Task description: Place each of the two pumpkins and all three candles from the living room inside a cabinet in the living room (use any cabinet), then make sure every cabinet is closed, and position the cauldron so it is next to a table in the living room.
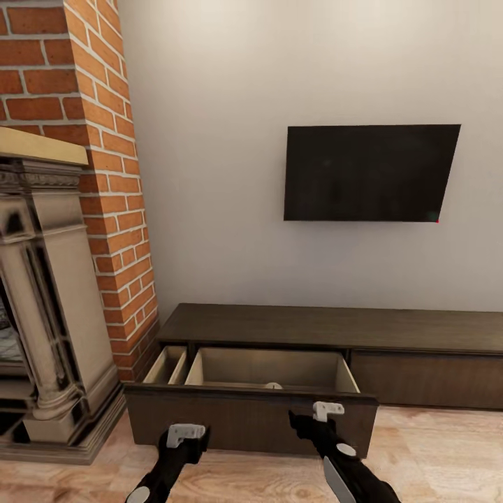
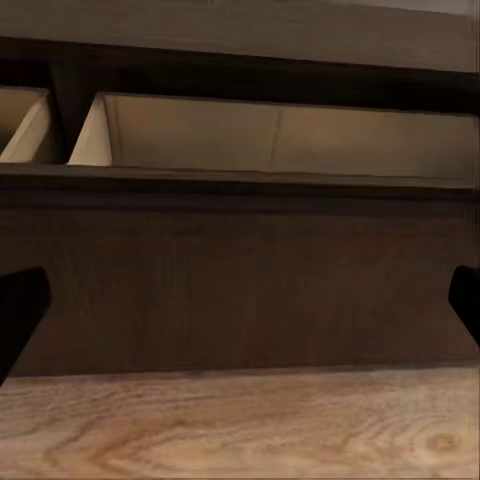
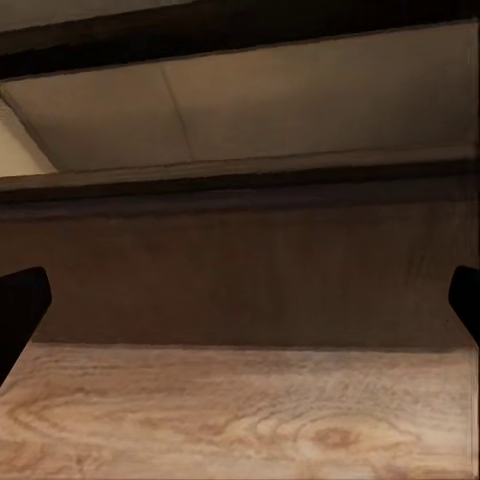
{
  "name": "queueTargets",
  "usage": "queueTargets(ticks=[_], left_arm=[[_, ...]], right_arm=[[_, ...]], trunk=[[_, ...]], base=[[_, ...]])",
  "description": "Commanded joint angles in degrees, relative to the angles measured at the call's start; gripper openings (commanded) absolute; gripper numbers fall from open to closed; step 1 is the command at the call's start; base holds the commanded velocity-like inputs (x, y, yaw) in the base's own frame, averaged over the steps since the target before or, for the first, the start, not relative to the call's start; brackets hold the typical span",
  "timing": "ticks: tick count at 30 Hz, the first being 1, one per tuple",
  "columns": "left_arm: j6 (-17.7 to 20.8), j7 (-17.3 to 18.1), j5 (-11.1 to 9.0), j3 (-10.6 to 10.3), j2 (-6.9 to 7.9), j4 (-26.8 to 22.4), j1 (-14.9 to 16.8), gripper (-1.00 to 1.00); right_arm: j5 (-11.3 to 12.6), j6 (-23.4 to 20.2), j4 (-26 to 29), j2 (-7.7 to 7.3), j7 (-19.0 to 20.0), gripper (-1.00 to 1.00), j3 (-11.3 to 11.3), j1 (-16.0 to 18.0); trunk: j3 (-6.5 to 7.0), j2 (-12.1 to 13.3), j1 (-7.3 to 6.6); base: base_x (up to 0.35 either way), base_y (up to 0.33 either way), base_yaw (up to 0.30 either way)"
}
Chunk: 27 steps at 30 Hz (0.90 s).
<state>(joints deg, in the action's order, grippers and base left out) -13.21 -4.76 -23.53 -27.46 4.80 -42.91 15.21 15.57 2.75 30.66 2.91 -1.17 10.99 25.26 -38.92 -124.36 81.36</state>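
The long, low, dark brown cabinet (image 1: 328, 328) stands against the pale wall below a black wall-mounted screen (image 1: 370, 173), with its left drawer (image 1: 251, 412) pulled out over the wood floor (image 1: 433, 454). Inside the drawer's pale interior, the rounded top of a small pale object (image 1: 273, 385) peeks just above the front panel; what it is cannot be told. The left claw (image 1: 186, 434) and the right claw (image 1: 327, 410) both hover just in front of the drawer front, empty, and each wrist view shows its dark fingertips (image 2: 20, 310) (image 3: 20, 305) spread wide apart. A brick column (image 1: 105, 175) and an ornate fireplace surround (image 1: 49, 293) stand to the cabinet's left.
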Motion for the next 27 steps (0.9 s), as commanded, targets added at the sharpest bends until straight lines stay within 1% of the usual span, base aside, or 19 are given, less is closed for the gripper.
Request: queueTargets(ticks=[1, 2, 3, 5, 12, 19, 27], left_arm=[[-1.2, -0.8, 0.0, -0.5, -0.39, 0.8, 0.1, 1.00], [-2.8, -2.3, 0.7, -0.6, -1.26, 2.3, 0.1, 1.00], [-3.4, -3.2, 1.0, -0.8, -1.58, 3.1, 0.1, 1.00], [-4.0, -4.1, 1.4, -1.0, -1.92, 4.0, 0.1, 1.00], [-4.8, -4.2, 1.5, -0.7, -2.06, 4.7, 0.1, 1.00], [-5.0, -4.1, 1.5, -0.4, -2.01, 4.7, 0.1, 1.00], [-5.0, -4.1, 1.4, -0.4, -1.99, 4.7, 0.1, 1.00]], right_arm=[[0.1, 2.5, -1.4, 0.14, -0.3, 1.00, 0.2, 0.1], [-0.9, 6.7, -4.8, 0.42, -1.4, 1.00, 0.1, 0.1], [-1.3, 8.3, -6.2, 0.52, -2.4, 1.00, 0.1, 0.1], [-1.4, 10.0, -7.8, 0.59, -3.3, 1.00, 0.0, 0.1], [-1.2, 11.5, -9.7, 0.42, -4.0, 1.00, -0.3, 0.1], [-1.0, 11.9, -10.5, 0.47, -4.1, 1.00, -0.5, 0.1], [-1.0, 11.8, -10.5, 0.54, -4.1, 1.00, -1.7, 0.1]], trunk=[[-0.06, 0.0, -0.01], [-0.06, 0.0, -0.01], [-0.06, 0.0, -0.01], [-0.06, 0.0, -0.01], [-0.06, 0.0, -0.01], [-0.06, 0.0, -0.01], [-0.06, 0.0, -0.01]], base=[[0.000, 0.000, 0.000], [0.000, 0.000, 0.000], [0.000, 0.000, 0.000], [0.000, 0.000, 0.000], [0.000, 0.000, 0.000], [0.000, 0.000, 0.000], [0.000, 0.000, 0.000]])
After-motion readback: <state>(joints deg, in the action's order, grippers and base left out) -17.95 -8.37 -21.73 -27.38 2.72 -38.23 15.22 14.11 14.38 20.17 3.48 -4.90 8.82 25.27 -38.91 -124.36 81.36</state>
